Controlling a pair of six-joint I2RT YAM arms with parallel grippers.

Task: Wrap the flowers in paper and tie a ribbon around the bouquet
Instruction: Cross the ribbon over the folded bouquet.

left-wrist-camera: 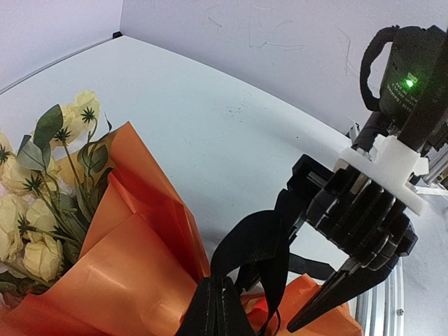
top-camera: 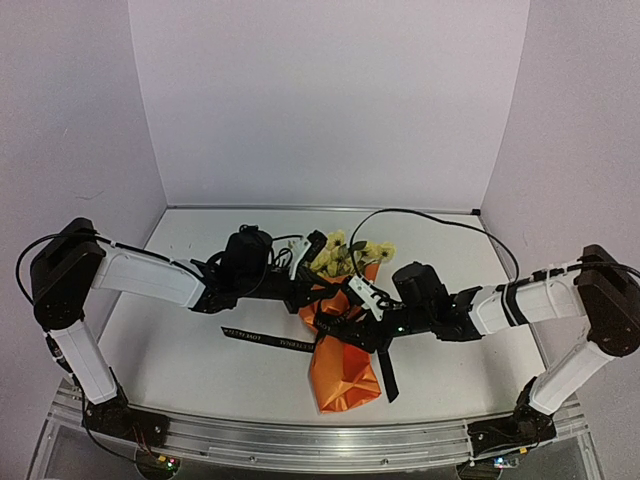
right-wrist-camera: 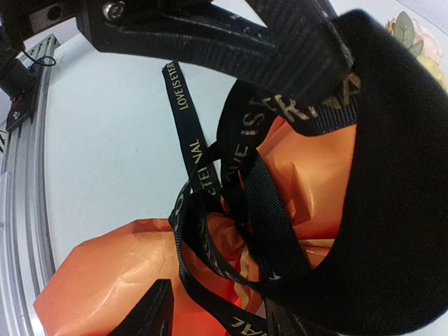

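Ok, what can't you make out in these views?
Top view: where the ribbon crosses the bouquet, hidden under the left gripper and right gripper.
Left wrist view: the bouquet's lower end, cut off by the bottom edge.
Right wrist view: most flowers, behind a blurred black mass near the lens.

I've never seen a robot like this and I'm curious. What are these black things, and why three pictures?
They are two robot arms bolted by a white table, each ending in a two-finger gripper. One picture looks down from above; the other two come from cameras on the wrists. On the table lies a bouquet: yellow flowers in orange paper, a black ribbon round it. The left gripper is shut on a ribbon loop. The right gripper has its fingers apart, ribbon between them.
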